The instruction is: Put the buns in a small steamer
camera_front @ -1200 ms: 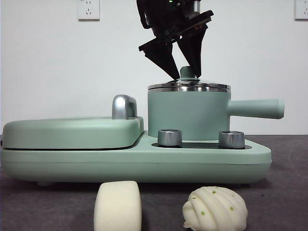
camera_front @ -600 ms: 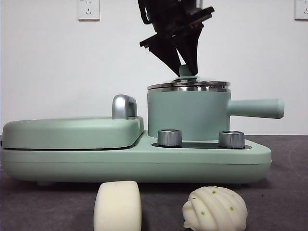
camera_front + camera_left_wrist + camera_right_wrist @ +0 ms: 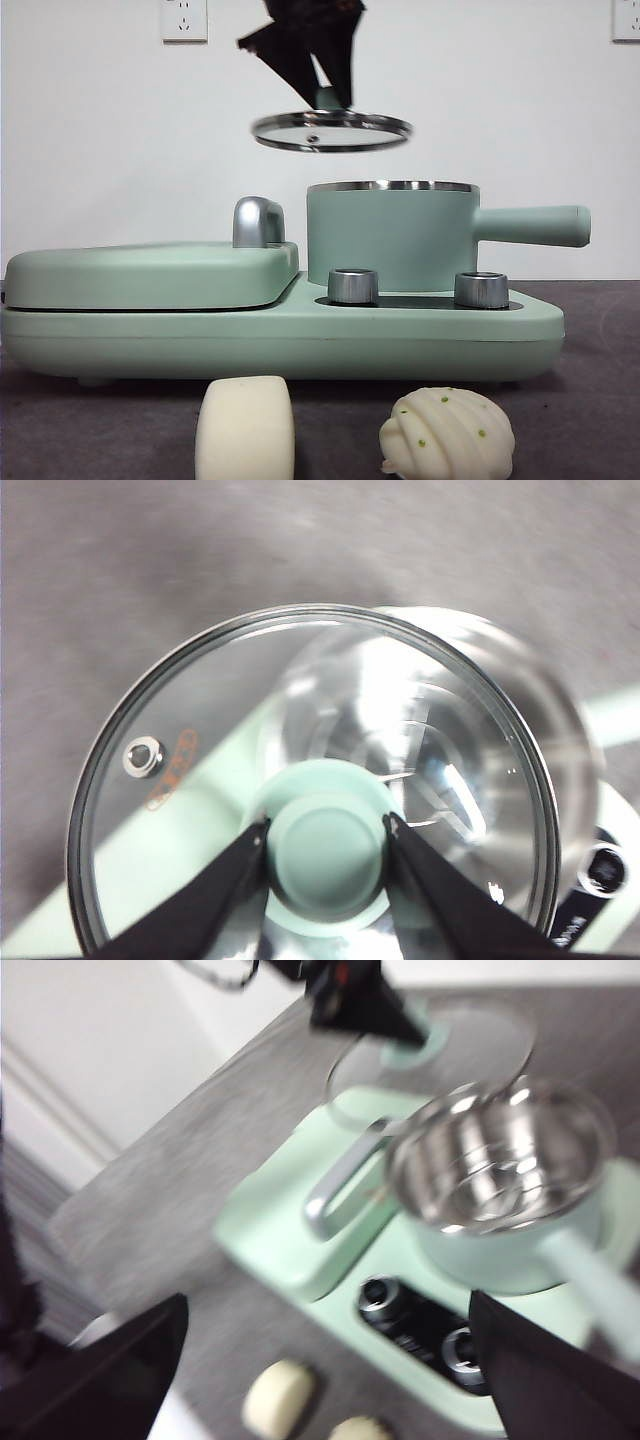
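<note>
My left gripper (image 3: 322, 95) is shut on the green knob (image 3: 327, 850) of the glass lid (image 3: 330, 131). It holds the lid in the air, above and a little left of the small steamer (image 3: 390, 240). The steamer stands open, and its steel inside shows in the right wrist view (image 3: 500, 1160). The plain bun (image 3: 245, 428) and the pleated bun with green specks (image 3: 447, 435) lie on the table in front of the appliance. My right gripper (image 3: 328, 1305) is open and empty, high over the table's front, looking down at the buns (image 3: 280, 1395).
The steamer stands on a mint green base (image 3: 300, 335) with two steel dials (image 3: 352, 285). A flat lidded griddle (image 3: 150, 275) with a chrome handle (image 3: 258, 220) fills its left half. The steamer's long handle (image 3: 530, 225) points right.
My left gripper has lifted the lid off the steamer and carried it up and to the left. The steamer now stands open. The buns have not moved.
</note>
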### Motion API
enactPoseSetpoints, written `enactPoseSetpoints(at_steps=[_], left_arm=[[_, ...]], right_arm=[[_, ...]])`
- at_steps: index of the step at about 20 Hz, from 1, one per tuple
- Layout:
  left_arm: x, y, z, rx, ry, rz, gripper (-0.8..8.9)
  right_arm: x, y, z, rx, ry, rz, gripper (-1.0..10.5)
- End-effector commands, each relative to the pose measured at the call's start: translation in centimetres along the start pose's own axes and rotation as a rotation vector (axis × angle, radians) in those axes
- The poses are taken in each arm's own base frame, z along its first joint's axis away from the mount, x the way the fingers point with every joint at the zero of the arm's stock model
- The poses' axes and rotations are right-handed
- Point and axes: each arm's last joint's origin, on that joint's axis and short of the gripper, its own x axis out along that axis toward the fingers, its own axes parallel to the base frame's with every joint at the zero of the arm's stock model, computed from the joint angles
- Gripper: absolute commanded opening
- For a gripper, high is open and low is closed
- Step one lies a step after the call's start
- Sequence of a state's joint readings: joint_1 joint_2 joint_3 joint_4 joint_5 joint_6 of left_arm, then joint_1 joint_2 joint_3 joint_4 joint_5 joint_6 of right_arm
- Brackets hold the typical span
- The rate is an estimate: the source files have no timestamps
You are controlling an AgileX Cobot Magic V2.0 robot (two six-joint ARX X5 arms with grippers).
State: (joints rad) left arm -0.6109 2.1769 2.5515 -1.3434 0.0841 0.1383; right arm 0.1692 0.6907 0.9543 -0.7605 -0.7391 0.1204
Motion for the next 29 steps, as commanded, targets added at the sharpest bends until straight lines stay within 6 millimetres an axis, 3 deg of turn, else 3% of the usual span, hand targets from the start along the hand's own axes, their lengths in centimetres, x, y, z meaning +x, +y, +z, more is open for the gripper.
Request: enactPoseSetpoints(at_steps=[1, 7, 12, 16, 23, 26, 29], left_arm=[[-3.5, 1.3, 0.2, -0.020, -0.101, 0.036, 1.19], [-5.0, 6.7, -1.2, -0.162, -0.097, 0.118, 1.19], [-5.9, 10.9, -2.6, -0.269, -0.097, 0.185, 1.19], [-6.5, 13.0, -3.6, -0.319, -0.097, 0.220, 1.19], [-6.7, 13.6, -3.8, -0.340, -0.098, 0.231, 1.19], [-6.7, 13.6, -3.8, -0.340, -0.098, 0.230, 1.19], [-6.7, 13.6, -3.8, -0.346, -0.099, 0.230, 1.19]], right_arm=[[1.7, 0.4, 0.7, 0.050, 0.072, 0.075, 4.5], [10.1, 2.6, -0.2, 0.087, 0.330, 0.143, 4.5], [17.3, 5.1, -3.5, 0.093, 0.568, 0.037, 4.5], [21.7, 6.1, -6.3, 0.091, 0.702, -0.075, 4.5], [26.0, 5.9, -11.2, 0.053, 0.880, -0.175, 4.3], [27.0, 5.7, -12.6, 0.019, 0.903, -0.212, 3.5], [27.5, 5.8, -12.9, -0.003, 0.878, -0.221, 1.9]])
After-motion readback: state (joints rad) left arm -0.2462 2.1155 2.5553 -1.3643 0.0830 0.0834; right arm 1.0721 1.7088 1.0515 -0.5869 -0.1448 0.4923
